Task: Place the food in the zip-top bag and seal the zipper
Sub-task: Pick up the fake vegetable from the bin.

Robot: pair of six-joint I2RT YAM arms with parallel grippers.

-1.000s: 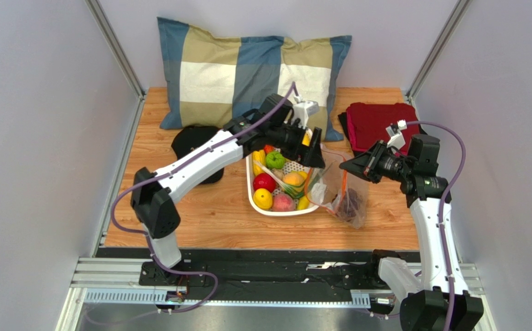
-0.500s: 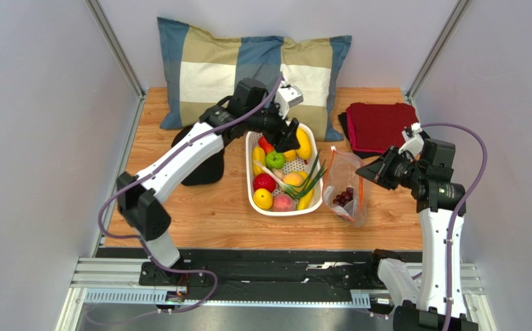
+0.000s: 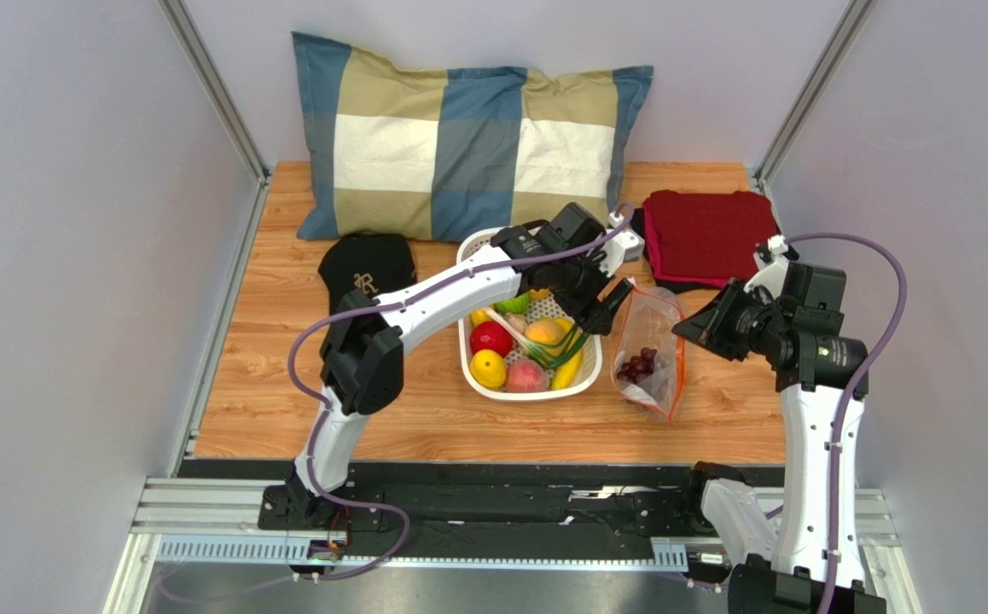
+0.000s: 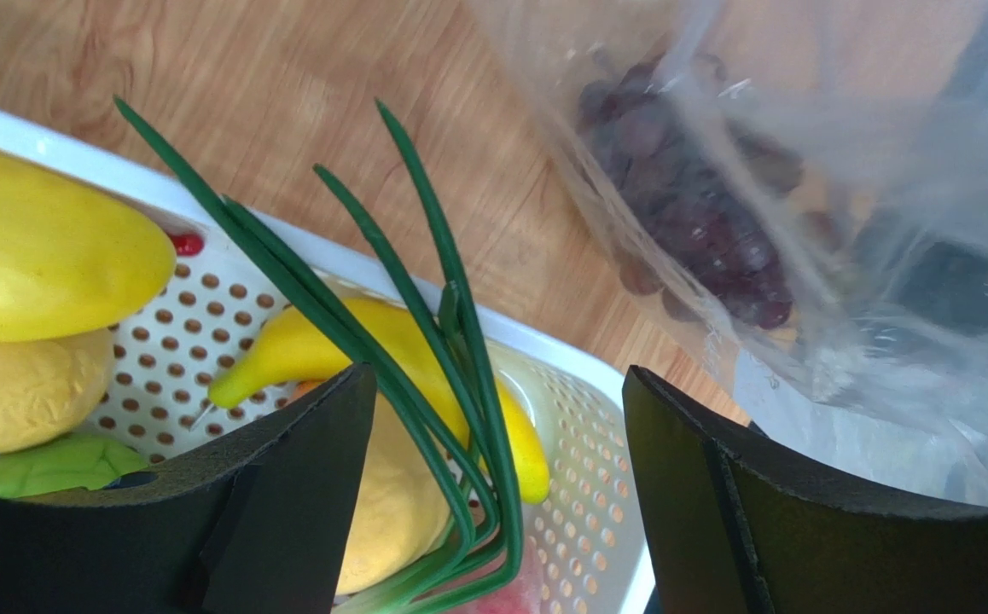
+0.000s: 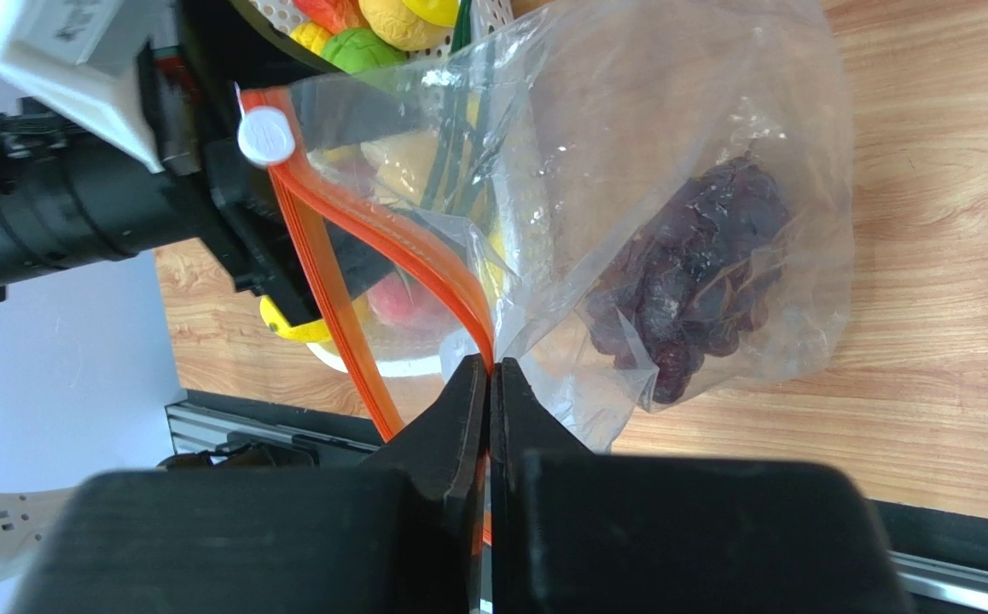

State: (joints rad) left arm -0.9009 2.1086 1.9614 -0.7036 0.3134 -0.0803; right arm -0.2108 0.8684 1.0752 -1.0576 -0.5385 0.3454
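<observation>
The clear zip-top bag (image 3: 651, 365) stands right of the white basket (image 3: 467, 365), with dark grapes (image 5: 692, 282) inside. My right gripper (image 5: 489, 371) is shut on the bag's mouth edge, pinching the orange zipper (image 5: 317, 275) and holding the mouth up. My left gripper (image 4: 499, 397) is open over the basket's right side, close to the bag (image 4: 871, 154). Green scallions (image 4: 454, 320) lie below the gap between its jaws, on a yellow banana; nothing is gripped. A red apple (image 3: 489, 338), a peach (image 3: 526, 376) and other food fill the basket.
A checked pillow (image 3: 461, 141) leans on the back wall. A folded red cloth (image 3: 704, 230) lies at the back right and a black cap (image 3: 365, 269) left of the basket. White walls close in both sides.
My left arm swung from the basket's far end to its right side, beside the bag, its jaws slightly narrower. The right gripper kept its hold on the bag.
</observation>
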